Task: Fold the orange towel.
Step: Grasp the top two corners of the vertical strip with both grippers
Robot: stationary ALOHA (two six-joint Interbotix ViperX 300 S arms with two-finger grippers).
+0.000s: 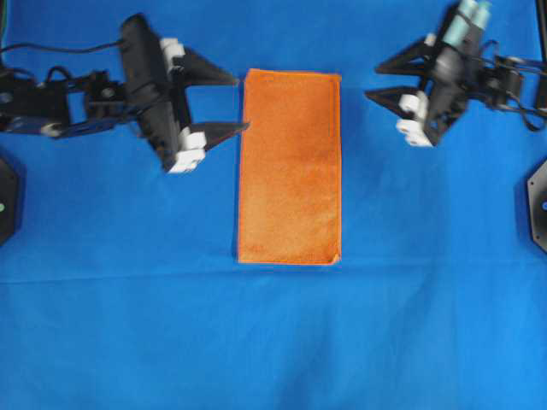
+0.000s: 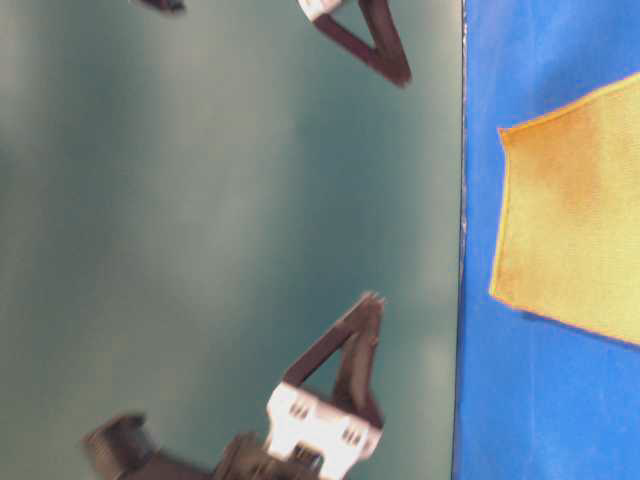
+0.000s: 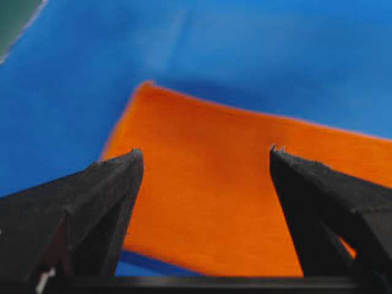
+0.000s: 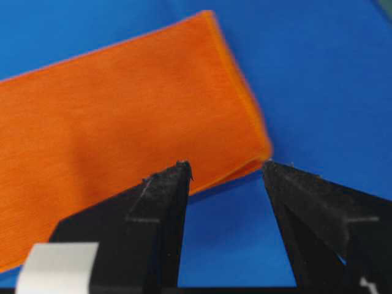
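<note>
The orange towel [image 1: 289, 166] lies flat on the blue table cover as a tall narrow rectangle, not yet folded. It also shows in the table-level view [image 2: 575, 225], the left wrist view [image 3: 233, 184] and the right wrist view [image 4: 116, 116]. My left gripper [image 1: 238, 103] is open and empty at the towel's upper left edge, its lower fingertip just over that edge. My right gripper [image 1: 370, 80] is open and empty, to the right of the towel's upper right corner, apart from it. In the right wrist view the towel's corner lies just beyond my fingertips [image 4: 179, 174].
The blue cover [image 1: 273, 342] spreads over the whole table. Dark fixtures sit at the left edge [image 1: 7, 201] and the right edge [image 1: 538, 205]. In the table-level view a green wall [image 2: 220, 200] lies behind the table.
</note>
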